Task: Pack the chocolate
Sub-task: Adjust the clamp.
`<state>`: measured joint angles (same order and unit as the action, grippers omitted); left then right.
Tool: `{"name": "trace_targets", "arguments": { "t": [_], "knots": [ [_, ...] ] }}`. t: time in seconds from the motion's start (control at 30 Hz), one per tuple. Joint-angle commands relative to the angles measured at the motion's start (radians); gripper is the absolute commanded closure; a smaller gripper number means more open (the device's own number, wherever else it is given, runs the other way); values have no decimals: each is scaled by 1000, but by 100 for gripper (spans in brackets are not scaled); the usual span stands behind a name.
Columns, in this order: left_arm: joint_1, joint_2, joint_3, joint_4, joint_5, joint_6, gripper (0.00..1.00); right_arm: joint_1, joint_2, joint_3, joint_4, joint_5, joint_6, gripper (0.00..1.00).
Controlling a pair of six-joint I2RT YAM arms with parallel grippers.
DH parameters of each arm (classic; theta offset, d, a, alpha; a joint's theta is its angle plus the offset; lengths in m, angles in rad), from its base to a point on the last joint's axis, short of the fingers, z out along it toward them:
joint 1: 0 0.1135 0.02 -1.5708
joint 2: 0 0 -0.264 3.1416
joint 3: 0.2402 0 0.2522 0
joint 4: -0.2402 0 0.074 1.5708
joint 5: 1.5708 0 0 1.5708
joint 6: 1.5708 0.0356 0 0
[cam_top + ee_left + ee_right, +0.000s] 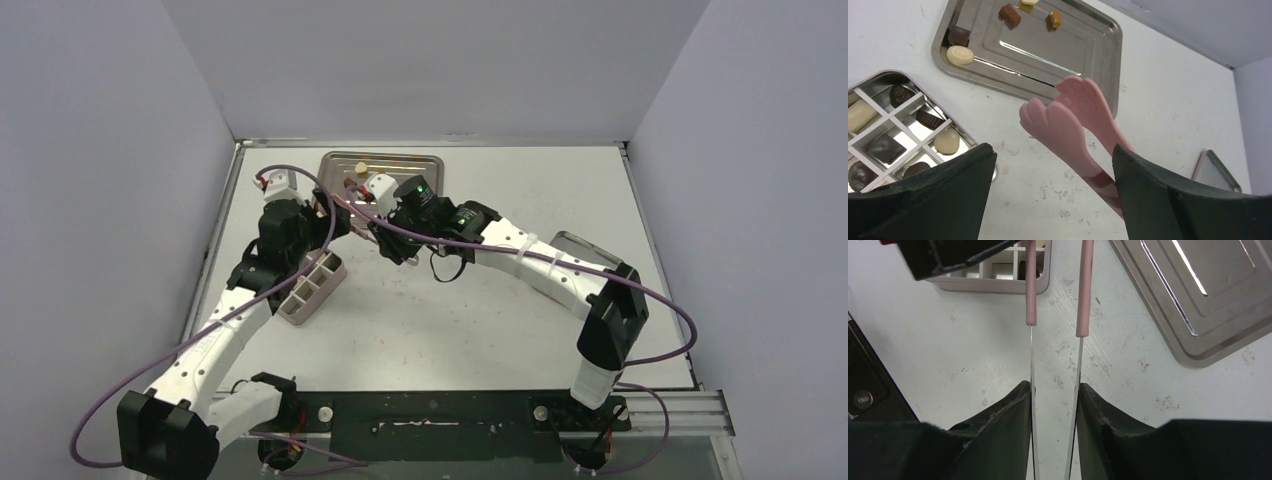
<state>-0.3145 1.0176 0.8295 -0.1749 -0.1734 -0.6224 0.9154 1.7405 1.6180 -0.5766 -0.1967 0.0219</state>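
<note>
Several pieces of chocolate lie on the steel tray (1098,45): a dark square (959,36), a cream round (960,54), a brown chunk (1010,15) and a caramel one (1053,19). More chocolate sits in the divided box (878,82), among it a dark piece (899,94) and a cream piece (947,141). My right gripper (1053,385) is shut on the metal arms of the pink tongs (1085,290). The paw-shaped tong tips (1058,125) hang empty over the table between box and tray. My left gripper (1052,150) is open and holds nothing; the tongs pass beside its right finger.
From above, the tray (430,165) is at the back centre and the box (305,300) stands left of centre under the left arm. A flat steel lid (575,245) lies to the right, partly under the right arm. Grey walls enclose the table.
</note>
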Motion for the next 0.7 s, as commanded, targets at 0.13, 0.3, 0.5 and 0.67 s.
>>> {"name": "trace_targets", "arguments": {
  "t": [0.13,0.3,0.5,0.67],
  "knots": [
    [45,181,155,-221,19,82,17,-23,-102,2,115,52,4,68],
    [70,170,133,-201,82,94,20,-59,-74,-12,170,56,10,68],
    [106,65,164,-210,89,132,17,-124,24,49,183,96,-12,68],
    [105,-80,108,-159,114,157,15,-181,182,171,144,166,-43,68]
  ]
}}
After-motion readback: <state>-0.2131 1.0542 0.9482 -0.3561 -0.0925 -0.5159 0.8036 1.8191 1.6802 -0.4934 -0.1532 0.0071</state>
